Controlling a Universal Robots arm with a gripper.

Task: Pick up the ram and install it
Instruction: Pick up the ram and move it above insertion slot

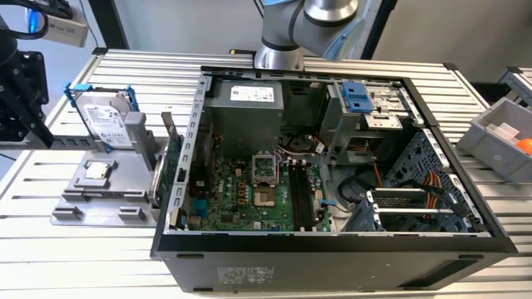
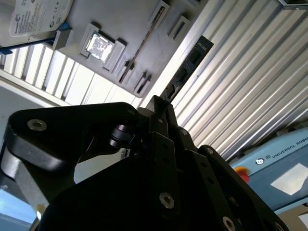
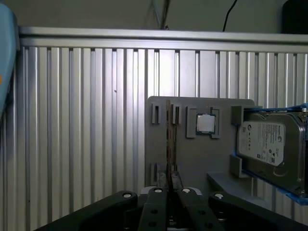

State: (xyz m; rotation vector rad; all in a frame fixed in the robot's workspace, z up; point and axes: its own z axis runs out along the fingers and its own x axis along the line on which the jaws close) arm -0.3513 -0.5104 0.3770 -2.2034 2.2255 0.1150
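**Setting.** A ribbed aluminium table (image 1: 108, 261) stands before a plain wall.

**Exterior view, from its left.**
- The black tool (image 1: 19, 93) is cut off by the picture's edge.
- A grey fixture plate (image 1: 91, 208) carries a hard drive (image 1: 106, 121), upright in a blue-trimmed frame. It also carries a small square processor (image 1: 98, 169) in its pocket.
- An open computer case (image 1: 332, 255) lies on its side just beside the plate, with its motherboard (image 1: 241, 199) exposed.
- Behind the case rises the arm (image 1: 291, 37), cut off at the top.
- At the exterior view's right is a grey bin (image 1: 490, 140), cropped by the edge. It holds an orange item (image 1: 525, 146), too little of which shows to name it.

**First wrist view.** The tool (image 3: 169, 179) has its two fingers (image 3: 161, 183) almost together, clamped on the ram (image 3: 168, 139). Here the ram appears edge-on, as a thin line running out from the fingertips across the plate and near the processor.

**Second wrist view.** The ram (image 2: 187, 70) shows a dark face with chips. It reaches out from the fingertips over bare table just beside the plate. Its near end is hidden behind the tool's black body.

**Limits.** The hard drive is cropped in both wrist views. How high the ram hangs above the plate cannot be told.
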